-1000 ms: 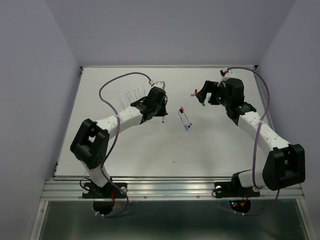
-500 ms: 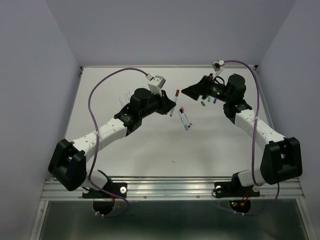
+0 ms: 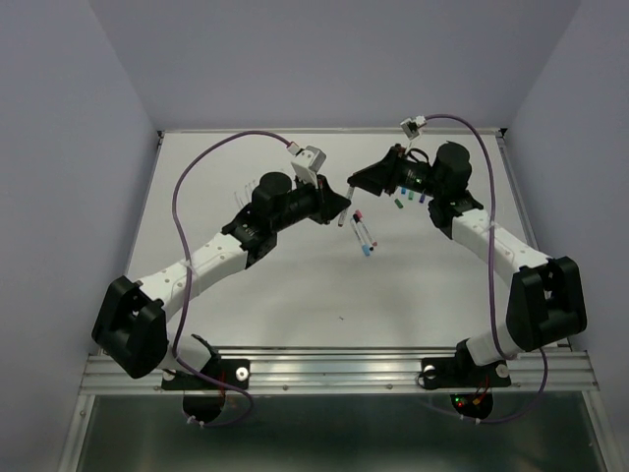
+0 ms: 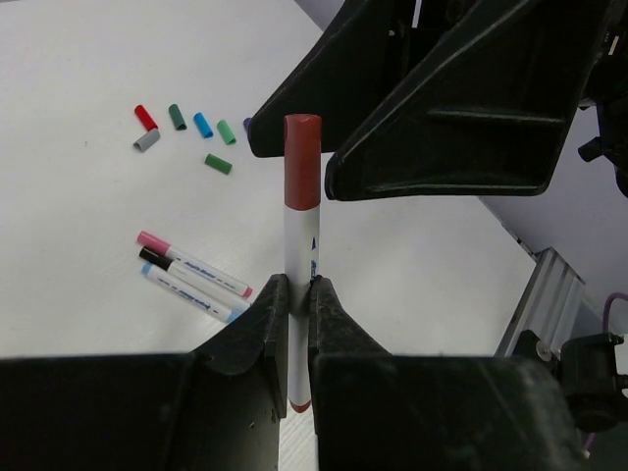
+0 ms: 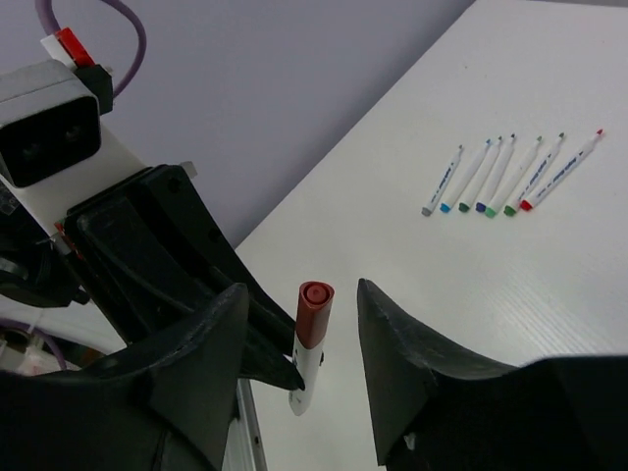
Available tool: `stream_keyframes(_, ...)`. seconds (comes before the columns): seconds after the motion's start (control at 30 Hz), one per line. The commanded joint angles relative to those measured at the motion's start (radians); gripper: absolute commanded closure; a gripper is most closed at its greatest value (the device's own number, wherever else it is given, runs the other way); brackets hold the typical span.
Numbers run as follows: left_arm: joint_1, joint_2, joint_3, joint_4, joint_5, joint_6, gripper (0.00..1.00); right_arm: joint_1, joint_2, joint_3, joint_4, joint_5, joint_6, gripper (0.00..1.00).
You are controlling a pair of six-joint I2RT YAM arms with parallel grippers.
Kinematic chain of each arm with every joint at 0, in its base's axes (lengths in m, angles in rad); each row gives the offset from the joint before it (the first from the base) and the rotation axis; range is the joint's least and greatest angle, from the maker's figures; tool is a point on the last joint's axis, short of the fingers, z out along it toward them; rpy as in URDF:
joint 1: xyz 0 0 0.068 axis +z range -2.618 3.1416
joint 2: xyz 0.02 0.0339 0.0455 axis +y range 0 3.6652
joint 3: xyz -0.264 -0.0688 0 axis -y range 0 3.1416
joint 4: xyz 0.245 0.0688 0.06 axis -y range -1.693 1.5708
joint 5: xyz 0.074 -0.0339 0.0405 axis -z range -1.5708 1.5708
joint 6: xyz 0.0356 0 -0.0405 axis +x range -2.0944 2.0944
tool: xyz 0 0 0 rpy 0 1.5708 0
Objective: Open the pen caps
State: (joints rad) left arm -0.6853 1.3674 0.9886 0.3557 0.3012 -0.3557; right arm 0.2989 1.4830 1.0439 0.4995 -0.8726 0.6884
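White tabletop [image 4: 78, 206], illegible blue print on pens [image 4: 196, 267]

Right wrist: right gripper [image 5: 300, 294] fingers run off the bottom edge, bases unseen. Held pen [image 5: 308, 343]: lower barrel is partly hidden by the dark left gripper [image 5: 289, 375], grip point not visible. Row of pens [image 5: 510, 177] far off; barrel print too small to read.

Left wrist: left fingers [image 4: 250, 334] pinch the lower barrel; its bottom end shows between them. Right fingers [image 4: 442, 118] cut by the top edge. One cap [image 4: 247, 125] half behind a right finger, possibly dark blue.

Top: held pen a sliver between the grippers; whether the right fingers touch it is too small to tell. Row mostly under the left arm [image 3: 221, 256]. Loose caps [image 3: 408, 200] mere specks.
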Motion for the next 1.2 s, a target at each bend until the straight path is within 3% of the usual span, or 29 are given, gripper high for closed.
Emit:
stream_keyframes(0.0, 0.001, -0.05, 0.002, 0.063, 0.023, 0.008, 1.0, 0.011, -0.004, 0.054, 0.085, -0.019, 0.003, 0.52)
stream_keyframes(0.1, 0.003, -0.054, 0.002, 0.069, 0.024, 0.004, 1.0, 0.02, 0.0, 0.057, 0.093, -0.023, 0.011, 0.62)
stream_keyframes(0.3, 0.003, -0.076, 0.007, 0.088, 0.015, 0.001, 1.0, 0.02, 0.01, 0.067, 0.091, -0.042, 0.016, 0.64)
stream_keyframes(0.5, 0.003, -0.074, 0.012, 0.092, 0.033, -0.003, 1.0, 0.02, 0.0, 0.064, 0.091, -0.025, 0.003, 0.93)
stream_keyframes(0.6, 0.003, -0.077, -0.002, 0.092, 0.033, -0.012, 1.0, 0.02, -0.016, 0.058, 0.086, 0.021, -0.015, 0.99)
stream_keyframes(0.87, 0.003, -0.122, -0.077, 0.083, 0.016, -0.048, 1.0, 0.02, -0.041, 0.1, -0.004, 0.242, -0.142, 0.99)
stream_keyframes(1.17, 0.004, -0.162, -0.22, 0.057, 0.013, -0.12, 1.0, 0.02, 0.071, 0.263, -0.173, 0.559, -0.248, 0.99)
